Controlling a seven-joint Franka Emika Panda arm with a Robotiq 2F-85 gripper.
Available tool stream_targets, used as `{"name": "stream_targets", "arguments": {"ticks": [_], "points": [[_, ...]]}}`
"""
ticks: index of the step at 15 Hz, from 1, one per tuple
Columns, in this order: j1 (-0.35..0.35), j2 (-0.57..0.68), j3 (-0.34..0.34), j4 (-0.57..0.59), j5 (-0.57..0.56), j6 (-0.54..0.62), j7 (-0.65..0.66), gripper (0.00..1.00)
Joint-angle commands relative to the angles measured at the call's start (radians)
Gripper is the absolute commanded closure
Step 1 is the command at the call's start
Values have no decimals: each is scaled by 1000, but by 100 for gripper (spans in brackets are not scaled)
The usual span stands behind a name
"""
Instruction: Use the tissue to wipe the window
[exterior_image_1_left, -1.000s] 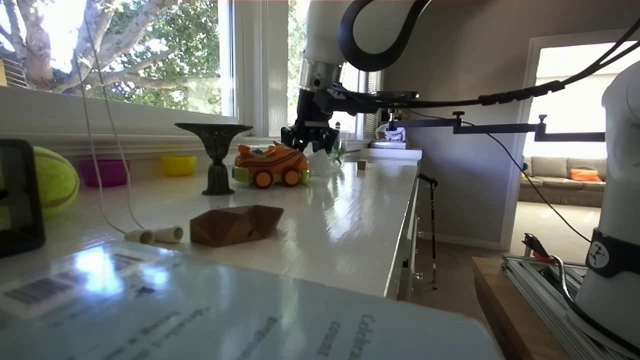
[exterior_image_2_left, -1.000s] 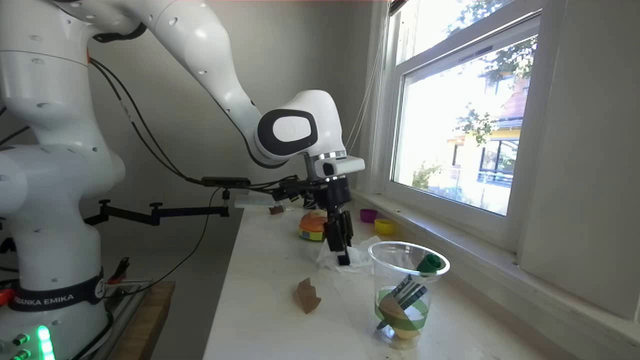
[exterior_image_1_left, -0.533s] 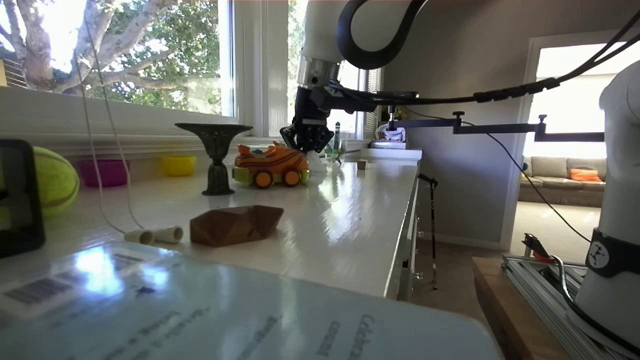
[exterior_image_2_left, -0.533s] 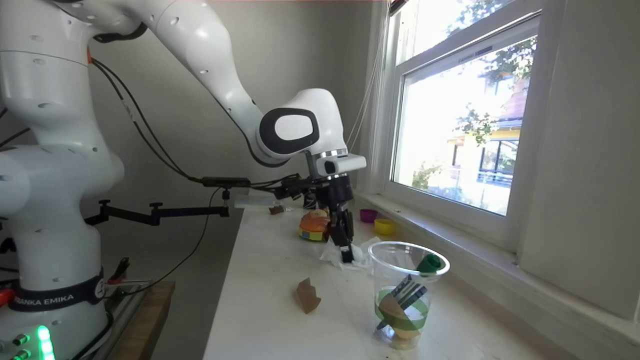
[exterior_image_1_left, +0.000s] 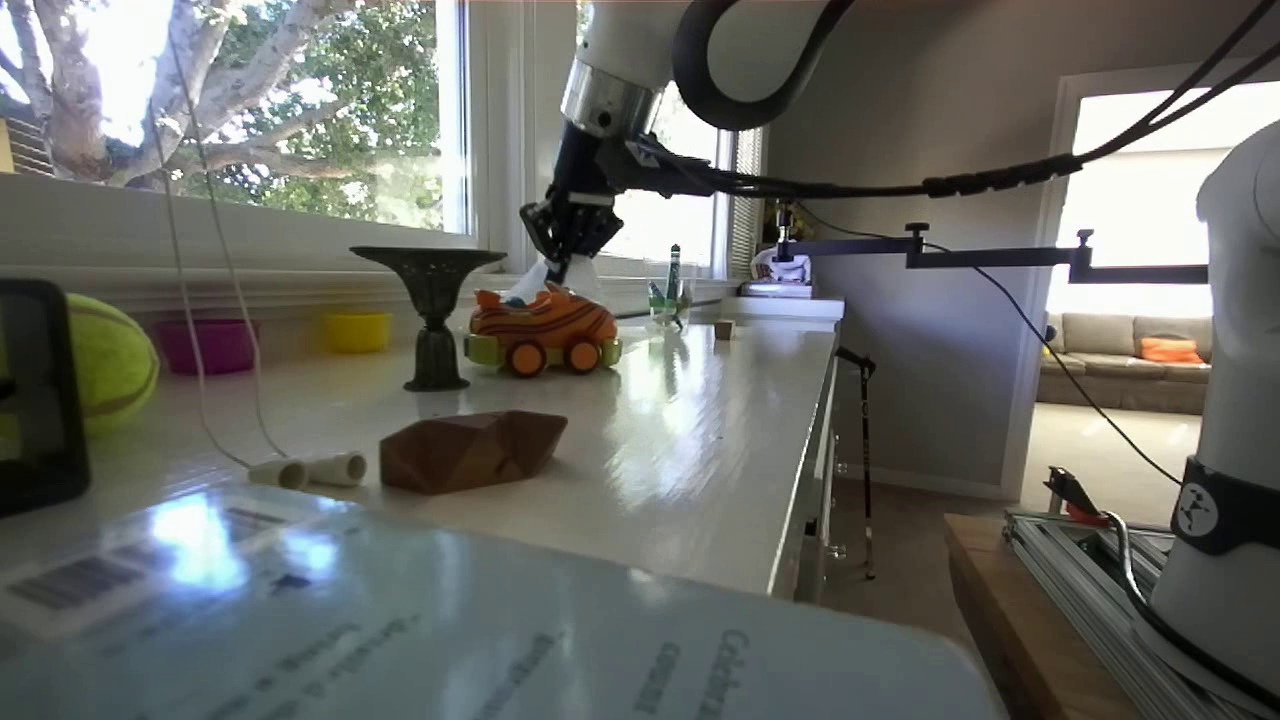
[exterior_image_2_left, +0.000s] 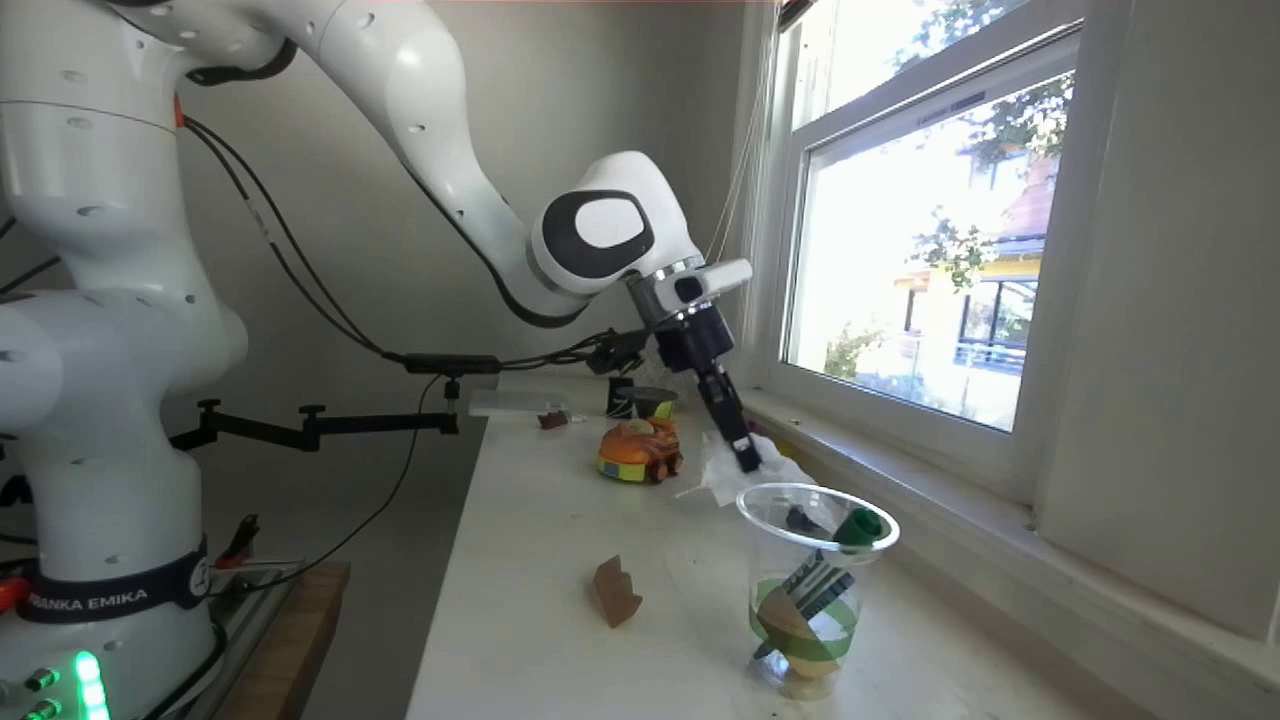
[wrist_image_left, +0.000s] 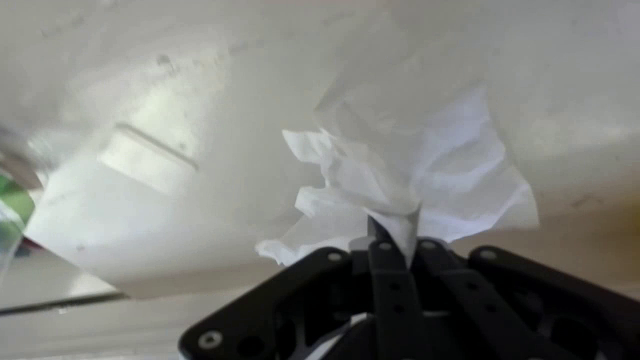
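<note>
The tissue is a crumpled white sheet. My gripper is shut on it, and it spreads out beyond the fingertips in the wrist view. In an exterior view the tissue hangs from the tilted gripper, behind the clear cup and near the sill. In an exterior view the gripper and tissue are above and behind the orange truck, which hides the tissue's lower part. The window, clear glass in a white frame with trees outside, shows in both exterior views. The tissue is apart from the glass.
An orange toy truck stands on the white counter. A clear cup holding a green-capped marker stands close to the gripper. A dark goblet, a brown faceted lump and window cords are nearer the camera.
The fingers have closed on the tissue. The gripper has then risen, tilted and moved towards the window side, lifting the tissue, which now covers most of the coloured cups in an exterior view.
</note>
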Motion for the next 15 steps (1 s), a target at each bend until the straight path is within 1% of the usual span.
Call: {"name": "stream_targets", "arguments": {"ticks": [1, 5, 7, 10, 12, 13, 14, 15], "points": [[-6, 16, 24, 92, -160, 85, 58, 100], [-29, 72, 28, 206, -378, 247, 150, 100], [-42, 112, 20, 278, -511, 328, 241, 100], [-42, 166, 3, 391, -679, 384, 389, 100], [-26, 176, -1, 434, -733, 364, 463, 100], [-16, 169, 9, 421, -726, 348, 496, 100], [-6, 164, 12, 419, -749, 347, 536, 100], [1, 163, 19, 408, -747, 353, 554, 100]]}}
